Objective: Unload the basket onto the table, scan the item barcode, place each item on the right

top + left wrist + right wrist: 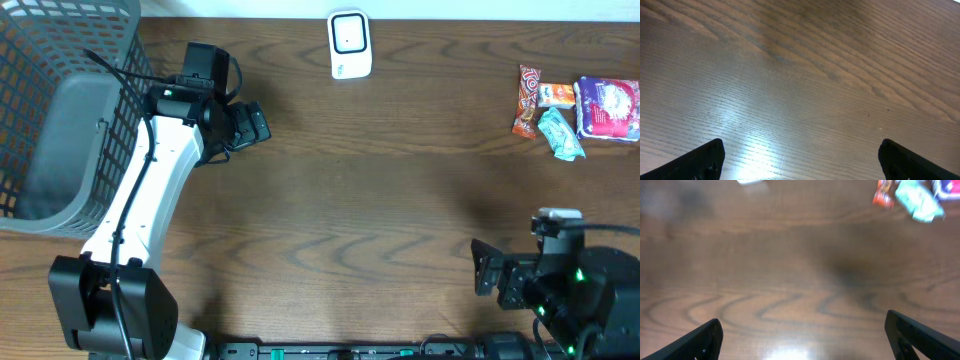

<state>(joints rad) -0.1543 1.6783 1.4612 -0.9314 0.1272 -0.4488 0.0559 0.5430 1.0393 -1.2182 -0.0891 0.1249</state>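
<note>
Several snack packets lie at the table's far right: an orange-red packet (526,100), a small orange one (556,95), a teal one (560,135) and a purple-and-white bag (607,108). A white barcode scanner (349,44) sits at the back centre. My left gripper (255,125) hovers open left of the scanner, over bare wood, its fingertips (705,160) wide apart. My right gripper (485,270) is open near the front right, well short of the packets. The right wrist view shows the orange-red packet (884,192) and the teal one (917,200) blurred at the top.
A grey mesh basket (60,110) stands at the far left, beside the left arm. The brown wooden table (380,200) spans the whole view. A black rail runs along the front edge.
</note>
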